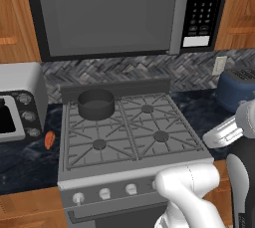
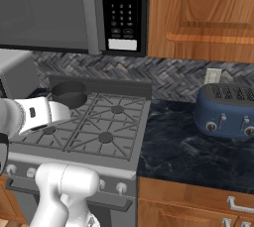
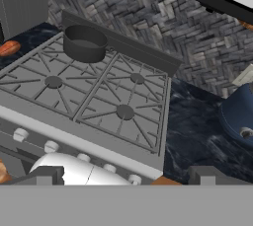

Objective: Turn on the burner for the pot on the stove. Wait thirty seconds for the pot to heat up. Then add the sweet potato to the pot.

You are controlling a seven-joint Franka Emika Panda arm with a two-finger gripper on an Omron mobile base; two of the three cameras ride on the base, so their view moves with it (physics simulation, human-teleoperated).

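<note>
The dark-grey pot [image 1: 96,103] [image 2: 69,93] [image 3: 85,42] stands on the back-left burner of the grey stove [image 1: 134,168] [image 2: 74,160] [image 3: 79,130] and hides that burner's cap. The orange-red sweet potato [image 1: 50,140] [image 3: 9,48] lies on the dark counter just left of the stove. White knobs [image 1: 104,193] [image 3: 51,146] line the stove's front panel. My gripper [image 3: 126,179] hovers in front of and above the stove, looking down on it. It is open, its fingertips [image 3: 47,175] wide apart with nothing between them, well away from pot and knobs.
A silver toaster oven [image 1: 20,105] [image 3: 22,0] stands on the counter left of the stove, behind the sweet potato. A blue toaster [image 1: 238,88] [image 2: 227,109] sits on the right counter. A microwave [image 1: 124,13] hangs low over the stove.
</note>
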